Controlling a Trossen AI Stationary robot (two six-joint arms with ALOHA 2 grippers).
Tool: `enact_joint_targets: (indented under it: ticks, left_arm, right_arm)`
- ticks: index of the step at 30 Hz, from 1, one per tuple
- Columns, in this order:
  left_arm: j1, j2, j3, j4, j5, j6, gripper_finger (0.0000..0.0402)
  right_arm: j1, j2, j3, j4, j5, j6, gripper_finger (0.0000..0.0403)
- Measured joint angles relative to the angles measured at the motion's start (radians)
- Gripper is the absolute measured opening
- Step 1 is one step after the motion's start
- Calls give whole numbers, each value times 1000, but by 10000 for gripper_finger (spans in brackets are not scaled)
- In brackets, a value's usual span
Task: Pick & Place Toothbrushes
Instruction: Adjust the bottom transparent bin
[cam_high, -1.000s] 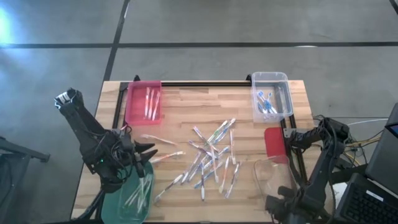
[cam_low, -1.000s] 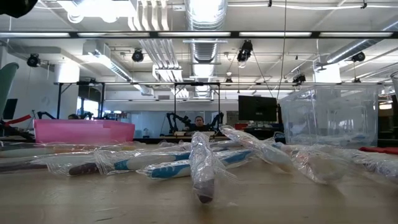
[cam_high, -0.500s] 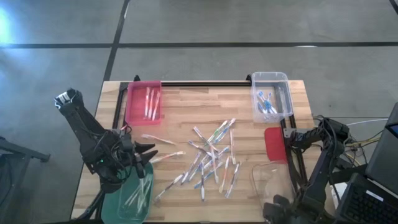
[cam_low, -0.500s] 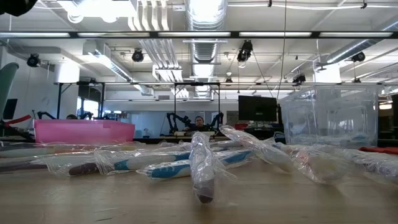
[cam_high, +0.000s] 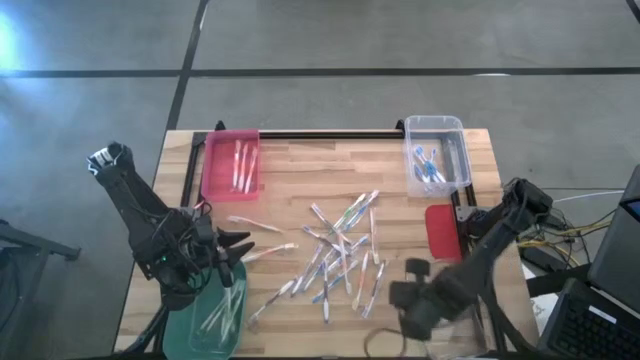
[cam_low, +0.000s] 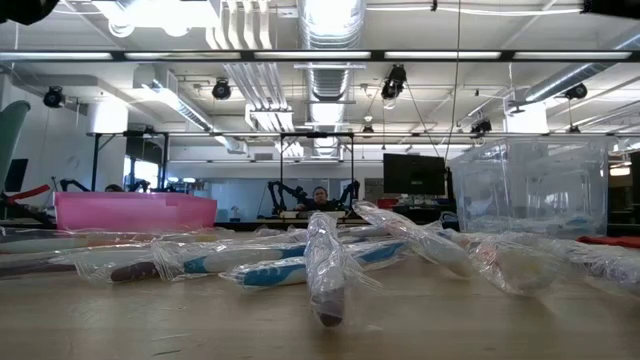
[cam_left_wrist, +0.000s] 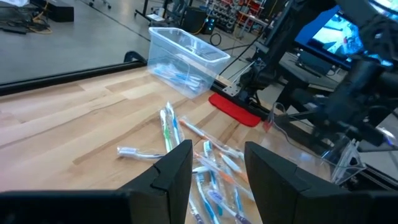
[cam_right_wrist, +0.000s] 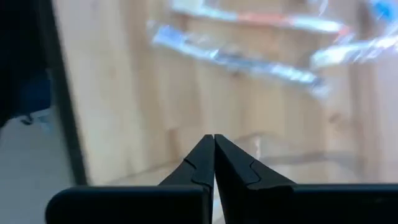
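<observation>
Your left gripper (cam_high: 240, 247) is hanging open left of the toothbrushes (cam_high: 340, 255); your right gripper (cam_high: 400, 295), fingers pressed shut and empty, is sitting just right of them.

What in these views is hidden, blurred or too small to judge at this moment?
- Right gripper: motion-blurred in the high view, so its exact spot over the table top is unclear.
- Green bin: cut off by the high view's bottom edge and partly covered by the left gripper; its toothbrush count is unreadable.
- Toothbrush pile: overlapping wrappers, too small to count.
</observation>
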Motion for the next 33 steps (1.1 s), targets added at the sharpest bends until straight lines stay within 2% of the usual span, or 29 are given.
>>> enact_joint_targets:
  ticks: [5, 11, 33]
  left_arm:
    - [0, 0, 0, 37, -1, 30, 152]
    - [0, 0, 0, 42, 0, 37, 152]
    - [0, 0, 0, 43, 11, 23, 152]
  right_arm:
    - [-109, 0, -5, -2, 0, -163, 8]
    - [-187, 0, -43, -12, -24, -232, 8]
    - [-196, -29, -188, -82, -110, -106, 8]
